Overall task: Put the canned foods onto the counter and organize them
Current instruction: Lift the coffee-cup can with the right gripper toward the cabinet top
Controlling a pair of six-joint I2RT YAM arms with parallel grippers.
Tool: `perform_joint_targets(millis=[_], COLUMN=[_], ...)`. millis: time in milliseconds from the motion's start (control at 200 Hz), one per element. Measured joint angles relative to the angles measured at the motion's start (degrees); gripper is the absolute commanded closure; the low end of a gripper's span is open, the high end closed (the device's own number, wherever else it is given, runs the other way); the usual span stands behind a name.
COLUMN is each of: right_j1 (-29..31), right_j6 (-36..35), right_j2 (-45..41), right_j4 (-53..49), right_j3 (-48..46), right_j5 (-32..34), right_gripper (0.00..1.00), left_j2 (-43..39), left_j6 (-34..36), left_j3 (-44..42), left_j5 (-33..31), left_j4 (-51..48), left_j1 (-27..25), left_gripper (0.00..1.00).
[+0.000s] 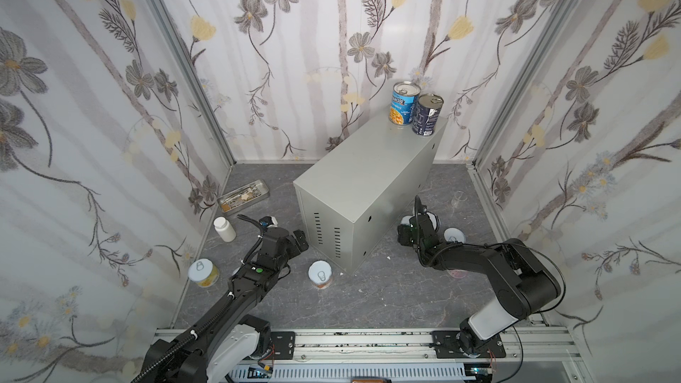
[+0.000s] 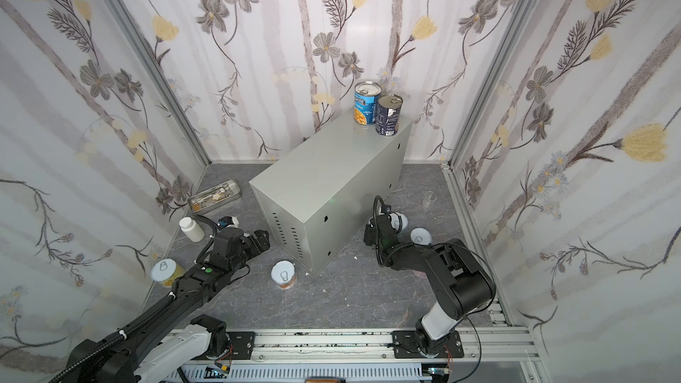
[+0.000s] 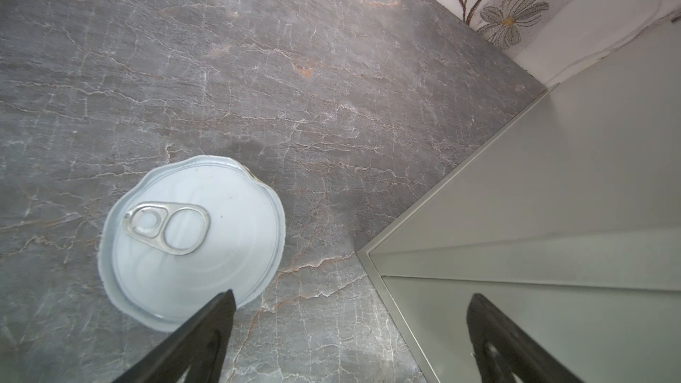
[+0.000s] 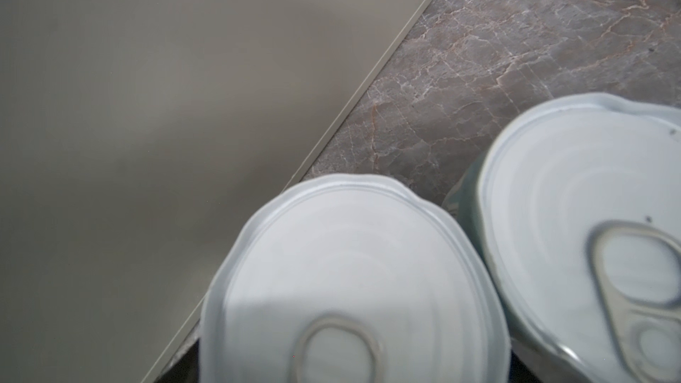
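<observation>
The two tall ones are already up. The blue Progresso tin (image 1: 404, 105) and the navy tin (image 1: 427, 116) stand upright side by side at the far end of the grey metal box (image 1: 368, 178). That box sits slantwise in the middle of the tabletop (image 1: 387, 296), vented end toward the front edge.

The short cans I can see are all down on the tabletop:
- The yellow-label can (image 1: 202, 272) is over by the left edge.
- The orange-label can (image 1: 320, 275) sits just off the box's front corner.
- In the right wrist view, two pale pull-tab lids sit between the box's long side and the right edge. The near can (image 4: 350, 281) is right up against the box wall, and the neighbour can (image 4: 589, 233) is just beside it.

The right claw (image 1: 423, 219) is down low over that little group. It's most likely gripping the near can.

The left claw (image 3: 352, 298) is spread wide and holding nothing, hanging low next to the vented end. In its wrist view, one finger sits over the rim of a pull-tab can (image 3: 191, 237) and the other over the box.

Other bits around: a white bottle (image 1: 224, 229) and a metal tray (image 1: 243, 195) near the left edge, and a clear glass (image 1: 458, 198) toward the right edge.
</observation>
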Motion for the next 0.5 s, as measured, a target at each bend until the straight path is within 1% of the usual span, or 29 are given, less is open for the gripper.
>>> perform_joint_targets(millis=[245, 500], right_j1=[0.57, 1.73], right_j6=[0.22, 0.13], right_j2=[-8.94, -21.70], right_j4=[-4.59, -11.76], right_j3=[-1.53, -2.08], right_j5=[0.04, 0.00], right_gripper=[0.47, 0.47], left_j2=[-3.63, -9.14], left_j6=[0.20, 1.33], left_j3=[0.87, 5.70], left_j5=[0.33, -0.02], left_j4=[-1.62, -5.33], left_j1=[0.00, 0.00], left_gripper=[0.00, 0.00])
